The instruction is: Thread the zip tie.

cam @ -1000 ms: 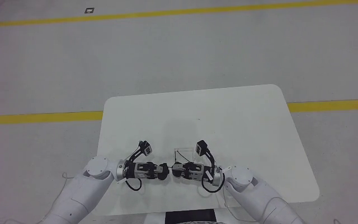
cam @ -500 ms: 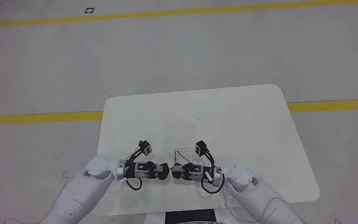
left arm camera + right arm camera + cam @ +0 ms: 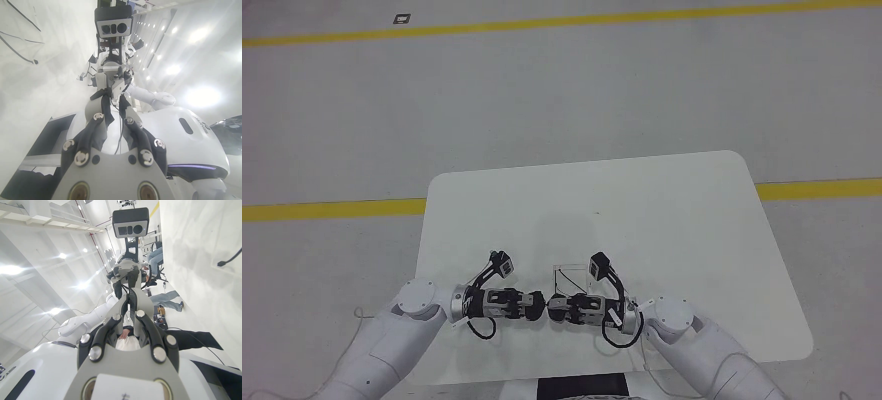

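A thin black zip tie (image 3: 570,277) bends over the white table (image 3: 672,220) just behind the two grippers. Its small head (image 3: 35,61) hangs free at the end of a curved strap; the same head (image 3: 219,263) shows in the right wrist view. My right gripper (image 3: 548,304) is shut, a ribbed black strip (image 3: 133,302) pinched between its fingers. My left gripper (image 3: 533,303) faces it tip to tip, open by a narrow gap. A thin black strand (image 3: 120,130) runs through that gap. Whether the strand is the tie's tail is unclear.
Both arms are held well above the table's near edge (image 3: 542,378). The rest of the table stretches bare behind them and to the right. Yellow floor lines (image 3: 332,209) run past the table.
My right gripper has crept a little toward the left gripper, closing the small space between the two tips. The left arm stays still.
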Motion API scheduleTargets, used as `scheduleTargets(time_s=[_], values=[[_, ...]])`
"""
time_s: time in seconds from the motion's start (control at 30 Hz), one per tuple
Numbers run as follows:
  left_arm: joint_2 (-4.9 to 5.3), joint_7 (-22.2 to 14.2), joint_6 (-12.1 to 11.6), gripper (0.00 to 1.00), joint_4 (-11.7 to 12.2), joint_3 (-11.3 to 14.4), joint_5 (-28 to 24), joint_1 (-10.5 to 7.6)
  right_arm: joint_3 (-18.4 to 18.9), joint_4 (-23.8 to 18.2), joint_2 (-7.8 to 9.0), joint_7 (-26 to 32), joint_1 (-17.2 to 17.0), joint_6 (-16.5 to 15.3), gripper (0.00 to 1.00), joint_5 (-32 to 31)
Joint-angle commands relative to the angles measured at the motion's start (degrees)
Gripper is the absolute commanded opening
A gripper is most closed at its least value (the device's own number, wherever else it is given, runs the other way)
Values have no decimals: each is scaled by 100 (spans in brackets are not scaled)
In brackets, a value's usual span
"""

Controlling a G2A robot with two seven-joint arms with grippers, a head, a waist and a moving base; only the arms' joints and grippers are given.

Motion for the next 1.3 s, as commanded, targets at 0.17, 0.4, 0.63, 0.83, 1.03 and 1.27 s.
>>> scheduleTargets(time_s=[0.17,0.4,0.63,0.83,1.03,1.27], values=[[13,48,1,13,-6,7,7,5,-4,10,5,34,6,8,0,0],[25,61,-14,21,-8,7,-27,18,44,29,21,-6,-17,16,0,3],[37,64,-20,25,-7,9,-54,20,95,29,38,-65,-40,46,0,-11],[45,66,-13,26,-13,19,-54,9,82,-3,38,-81,-39,81,0,-5],[44,76,11,25,-21,61,-38,-17,9,-27,23,-65,3,135,0,-26],[45,80,14,26,1,89,-59,-46,-29,15,14,-38,57,181,0,-27]])
